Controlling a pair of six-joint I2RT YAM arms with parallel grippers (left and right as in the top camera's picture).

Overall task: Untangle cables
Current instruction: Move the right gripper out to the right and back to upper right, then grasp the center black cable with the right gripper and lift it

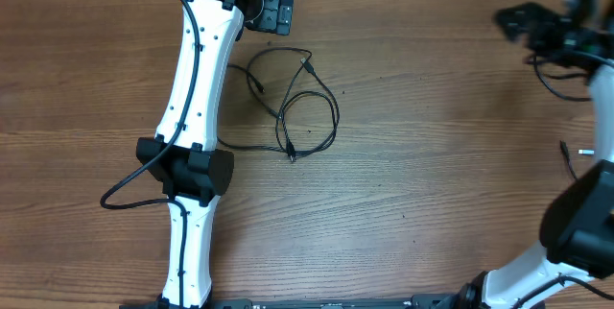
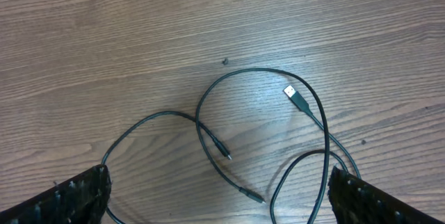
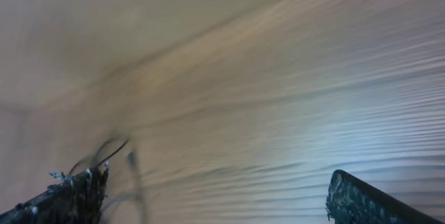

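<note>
The cables [image 1: 305, 107] lie in loose black loops on the wooden table, just below my left gripper [image 1: 276, 11]. In the left wrist view the cables [image 2: 208, 140] run between my wide-open left fingers [image 2: 219, 179]. A silver-tipped USB plug [image 2: 295, 97] and two small plugs [image 2: 224, 153] lie there too. My right gripper [image 1: 523, 23] is at the far right, high over the table. In the blurred right wrist view it [image 3: 217, 179] is open, with thin dark cords [image 3: 111, 156] beside its left finger. I cannot tell if they touch it.
A thin black cord [image 1: 556, 86] curves under the right gripper. Another cord end [image 1: 567, 158] shows beside the right arm. The white left arm [image 1: 197, 88] stretches up the table left of the cable loops.
</note>
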